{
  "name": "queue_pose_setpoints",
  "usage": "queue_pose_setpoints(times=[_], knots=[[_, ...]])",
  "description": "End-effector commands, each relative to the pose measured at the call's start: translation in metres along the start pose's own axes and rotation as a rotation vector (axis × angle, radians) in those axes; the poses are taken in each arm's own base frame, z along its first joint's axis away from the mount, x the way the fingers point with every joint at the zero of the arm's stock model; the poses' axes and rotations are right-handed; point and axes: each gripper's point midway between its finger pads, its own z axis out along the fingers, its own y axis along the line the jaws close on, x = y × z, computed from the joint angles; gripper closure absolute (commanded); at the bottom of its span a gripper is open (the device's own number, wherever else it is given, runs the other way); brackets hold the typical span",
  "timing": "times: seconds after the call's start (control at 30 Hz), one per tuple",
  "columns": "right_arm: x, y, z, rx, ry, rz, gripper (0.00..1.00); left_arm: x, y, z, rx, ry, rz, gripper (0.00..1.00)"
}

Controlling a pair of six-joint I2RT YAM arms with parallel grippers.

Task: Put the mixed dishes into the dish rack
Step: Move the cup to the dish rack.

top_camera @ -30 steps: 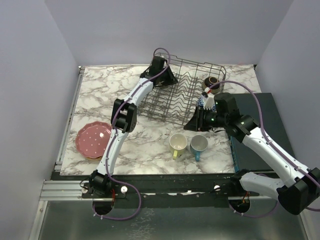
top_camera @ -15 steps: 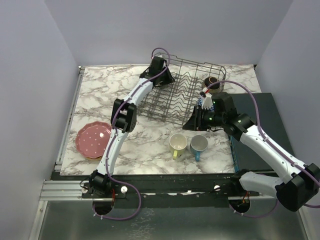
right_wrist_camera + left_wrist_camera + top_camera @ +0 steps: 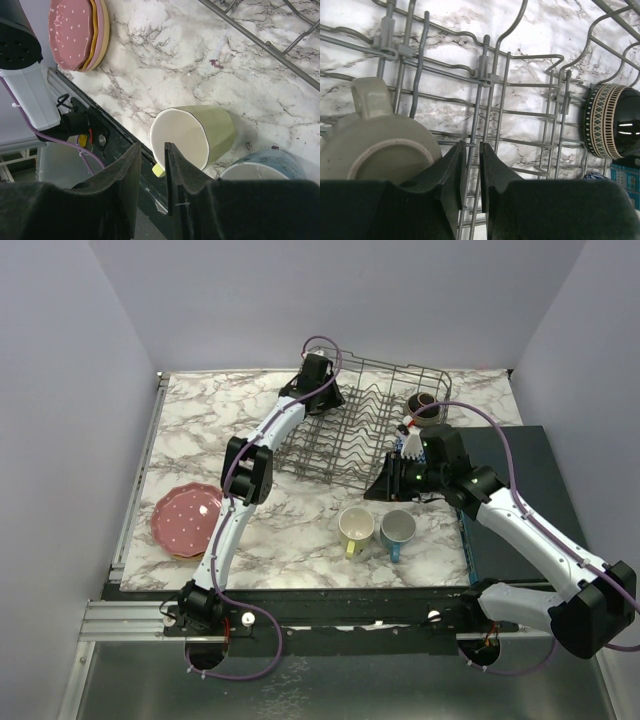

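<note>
The desk [image 3: 300, 530] is a white slab veined in grey, like marble. At its far side stands the dish rack [image 3: 350, 430], a rectangular basket of thin grey wire with rows of bent upright tines. A dark flat box [image 3: 520, 480] lies to its right.

The left arm [image 3: 270, 435] stretches long to the rack's far left corner. Its end effector [image 3: 473, 150] points down into the wires, the jaws a slim gap apart with a wire in line with it; whether it is pinched I cannot tell. The right arm [image 3: 530, 530] bends low by the rack's near right corner. Its end effector [image 3: 152, 147] is slightly ajar and empty.

A stack of round plates [image 3: 185, 518], the top one dotted red, sits near the desk's left edge. A glossy dark bowl [image 3: 612, 122] with a patterned band leans in the rack, as does an upturned grey-beige mug [image 3: 380, 145]. A pale yellow mug [image 3: 195, 135] and a blue mug [image 3: 260, 167] stand together on the desk.
</note>
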Motion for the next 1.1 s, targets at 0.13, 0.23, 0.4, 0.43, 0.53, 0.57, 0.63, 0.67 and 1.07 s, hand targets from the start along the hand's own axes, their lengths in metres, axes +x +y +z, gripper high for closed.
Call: queue_pose_setpoints(times=[0.13, 0.23, 0.4, 0.43, 0.53, 0.57, 0.63, 0.67, 1.07], knots=[[0.000, 0.000, 0.003, -0.022, 0.001, -0.013, 0.69, -0.030, 0.016, -0.023, -0.122, -0.079, 0.066, 0.77], [-0.001, 0.001, 0.003, -0.028, -0.001, -0.014, 0.69, -0.032, 0.015, -0.025, -0.121, -0.082, 0.073, 0.77], [-0.001, 0.002, 0.003, -0.029, 0.001, -0.013, 0.69, -0.032, 0.014, -0.027, -0.121, -0.082, 0.072, 0.77], [0.000, 0.002, 0.003, -0.031, 0.000, -0.012, 0.69, -0.032, 0.014, -0.027, -0.122, -0.081, 0.071, 0.77], [0.000, 0.002, 0.003, -0.031, -0.001, -0.011, 0.69, -0.035, 0.012, -0.029, -0.117, -0.085, 0.071, 0.77], [-0.001, 0.003, 0.002, -0.033, -0.002, -0.013, 0.69, -0.035, 0.010, -0.030, -0.111, -0.084, 0.070, 0.76], [-0.002, 0.004, 0.001, -0.036, -0.004, -0.014, 0.69, -0.035, 0.007, -0.031, -0.098, -0.080, 0.069, 0.73], [-0.002, 0.005, 0.001, -0.037, -0.004, -0.015, 0.69, -0.037, 0.005, -0.034, -0.093, -0.082, 0.067, 0.71], [-0.007, 0.004, -0.003, -0.009, -0.012, -0.036, 0.63, -0.053, -0.017, -0.068, -0.058, -0.096, 0.105, 0.45]])
